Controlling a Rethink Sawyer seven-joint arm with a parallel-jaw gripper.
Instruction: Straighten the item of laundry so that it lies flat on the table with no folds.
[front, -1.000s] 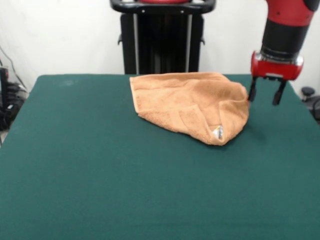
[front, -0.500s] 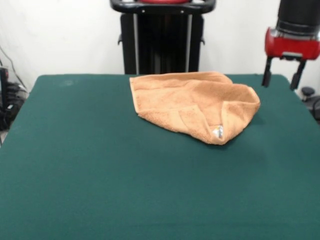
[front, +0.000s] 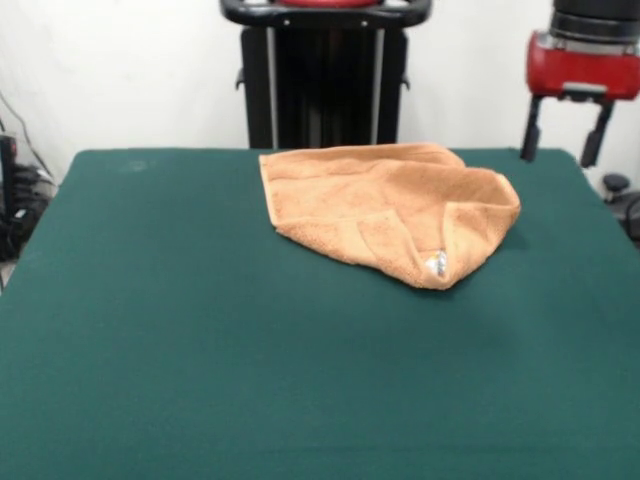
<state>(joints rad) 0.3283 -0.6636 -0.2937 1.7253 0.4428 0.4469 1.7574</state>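
Green surface carried the towel, seemingly folded; my tool hung released, above its corner.

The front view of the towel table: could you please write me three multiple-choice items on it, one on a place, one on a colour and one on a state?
1. Where is the claw?
A. Raised above the table's far right corner, clear of the towel
B. Pressing on the towel's middle
C. Low over the table's near left corner

2. What colour is the table's cloth?
A. White
B. Dark green
C. Red

3. How does the towel lie?
A. Spread flat with no folds
B. Rolled into a tight tube
C. Folded over on itself, with a white label at its near corner

Answers:
1 A, since the open claw hangs in the air beside the towel, touching nothing.
2 B, since green cloth covers the whole top.
3 C, since doubled layers and a turned-over flap show along its right side.
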